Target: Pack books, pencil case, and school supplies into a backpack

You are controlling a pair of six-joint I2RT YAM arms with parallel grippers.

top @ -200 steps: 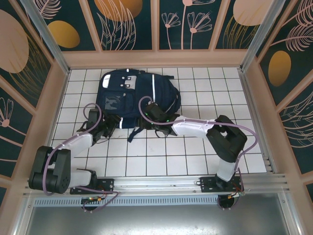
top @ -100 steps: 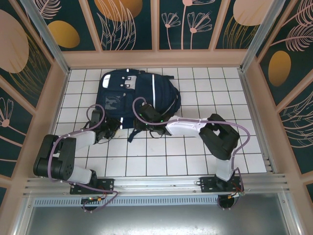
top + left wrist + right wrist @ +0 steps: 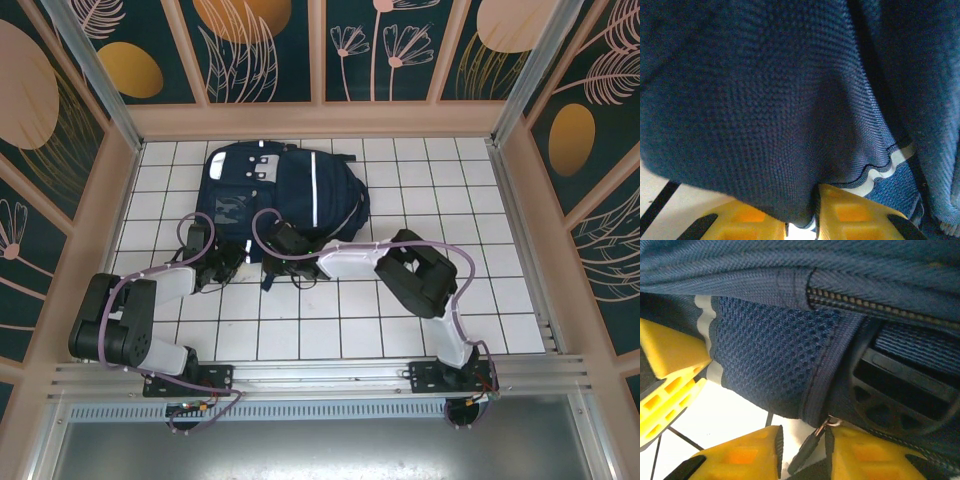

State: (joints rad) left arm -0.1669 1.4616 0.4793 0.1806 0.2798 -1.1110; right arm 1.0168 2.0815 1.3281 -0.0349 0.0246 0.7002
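The large navy-blue fabric backpack with white reflective stripes [image 3: 285,195] is lying flat on the white tiled table [image 3: 420,180], towards the far left of it, with grey-white buckles [image 3: 262,165] showing near its far end and a dark strap [image 3: 268,276] trailing off its near edge onto the tiles. Both arms are reaching to that near edge, where the left gripper [image 3: 238,258] and the right gripper [image 3: 272,256] are sitting close together and covering part of the hem. From the left wrist, the left gripper [image 3: 801,227] is pinching a fold of the backpack's [image 3: 765,100] woven cloth, its yellow fingers [image 3: 855,217] nearly meeting and their tips lying buried under the fabric. From the right wrist, the right gripper [image 3: 802,434] is standing narrow with a dark zipper pull [image 3: 809,449] lying between its fingers; whether they are pressing it is hard to make out. Above it, a blue mesh panel [image 3: 765,350], a row of zip teeth [image 3: 865,305] and a black plastic buckle [image 3: 900,395] are being cut off by the frame
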